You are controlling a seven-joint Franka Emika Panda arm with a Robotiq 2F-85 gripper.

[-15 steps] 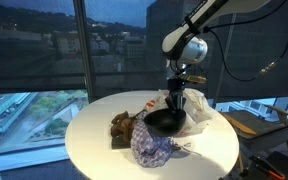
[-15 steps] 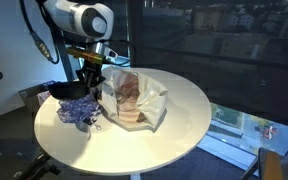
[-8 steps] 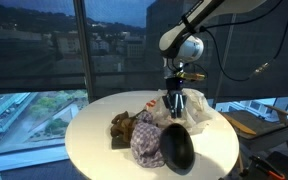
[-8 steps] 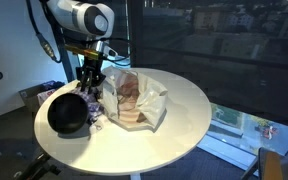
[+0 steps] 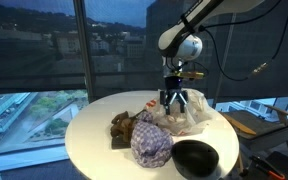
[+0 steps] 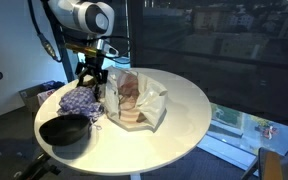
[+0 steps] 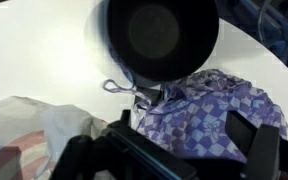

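Note:
My gripper (image 5: 172, 100) hangs open above a purple checkered cloth (image 5: 149, 145) bunched on the round white table (image 5: 94, 130). In the wrist view the open gripper (image 7: 184, 140) straddles empty air over the cloth (image 7: 209, 110), with nothing between the fingers. A black bowl (image 5: 195, 157) sits upright on the table by the cloth, close to the table's edge; it is also visible as the bowl (image 6: 64, 132) and the bowl (image 7: 162, 38). It is free of the gripper (image 6: 90, 82). The cloth (image 6: 79, 100) lies between bowl and gripper.
A crumpled clear plastic bag (image 5: 189, 112) with something reddish-brown inside lies beside the gripper, seen also as the bag (image 6: 134, 98) and the bag (image 7: 24, 130). A brown lump (image 5: 122, 127) rests left of the cloth. Windows surround the table (image 6: 184, 110).
The gripper went from shut on the black bowl to open. The bowl fell away, tipped on its side, then settled upright on the table near the edge. The arm rose slightly.

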